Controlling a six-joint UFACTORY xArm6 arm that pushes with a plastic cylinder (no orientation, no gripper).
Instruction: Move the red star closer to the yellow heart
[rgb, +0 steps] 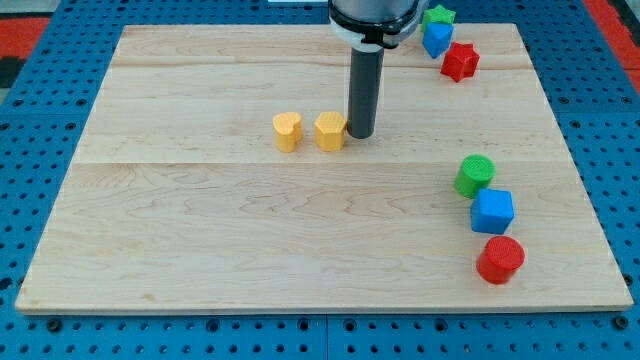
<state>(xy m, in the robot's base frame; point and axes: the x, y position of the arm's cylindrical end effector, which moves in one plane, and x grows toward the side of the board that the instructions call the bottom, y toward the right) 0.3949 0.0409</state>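
tip against the yellow hexagon, red star far off at the top right

the wooden surface (200, 230) lies on a blue pegboard (40, 100). the dark rod comes down from the view's top centre, and my tip (360, 135) stands just at the right side of the yellow hexagon (330, 131), touching it or very nearly so. there is no hand on this arm, only the rod, so nothing opens or closes.

the yellow heart (287, 131) sits just to the left of the yellow hexagon, with a small gap between them. the hexagon therefore lies between my tip and the heart.

the red star (460, 62) is at the view's top right, well apart from the heart and from my tip. it touches or nearly touches the blue block (437, 39) at its upper left, whose exact shape cannot be told. a green star (438, 15) lies just above that blue block, partly at the surface's top edge.

a second group stands at the view's right, lower down: a green cylinder (475, 175), a blue cube (492, 211) just below it, and a red cylinder (500, 260) below that. the three run in a close column, well apart from both yellow blocks.

the straight line from the red star to the yellow heart passes the rod and the yellow hexagon.
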